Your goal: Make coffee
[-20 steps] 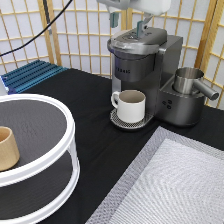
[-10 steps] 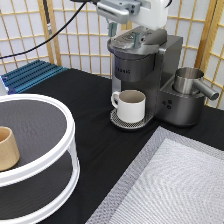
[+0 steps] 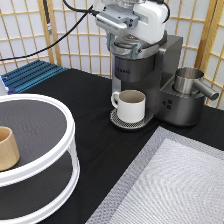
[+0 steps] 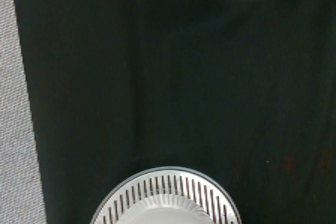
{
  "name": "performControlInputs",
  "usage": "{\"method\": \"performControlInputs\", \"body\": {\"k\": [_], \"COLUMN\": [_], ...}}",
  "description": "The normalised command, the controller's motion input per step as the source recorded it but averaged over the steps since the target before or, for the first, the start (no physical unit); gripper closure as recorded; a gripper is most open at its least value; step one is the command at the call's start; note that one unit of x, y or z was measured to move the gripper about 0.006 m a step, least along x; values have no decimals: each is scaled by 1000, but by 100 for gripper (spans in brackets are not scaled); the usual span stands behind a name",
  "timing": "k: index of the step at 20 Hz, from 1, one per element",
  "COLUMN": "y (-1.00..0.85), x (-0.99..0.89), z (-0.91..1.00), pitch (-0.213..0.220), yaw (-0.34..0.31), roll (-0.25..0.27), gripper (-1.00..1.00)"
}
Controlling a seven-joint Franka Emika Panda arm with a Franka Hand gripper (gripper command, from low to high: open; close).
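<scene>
Jaws (image 3: 131,44) low over coffee machine (image 3: 150,80) top.

I see even, soft indoor light — faint shadows under the mug (image 3: 131,105), dull sheen on the steel jug (image 3: 190,80); the wrist view is dim.

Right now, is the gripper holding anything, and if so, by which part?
Cannot be told. The gripper sits low over the top of the coffee machine, and its jaws are not clear enough to show whether they grip anything. No pod is visible.
</scene>
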Motion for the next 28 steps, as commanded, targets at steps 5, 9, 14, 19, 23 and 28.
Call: {"method": "performControlInputs", "body": {"k": [5,9,14,19,23,28], "y": [-13,-95,13,18,-78,90], "x": [-121,-68,-205,-179,1,-142], "z": [45,-378,-133,402,884,535], "pitch": [-45,-61,-48,-1,-19,-60], "yaw": [0,9,15,37,42,94], "roll": [-85,-67,-84,-66,-33,-19], "gripper": [-100,-100,-100,-100,-100,-100]}}
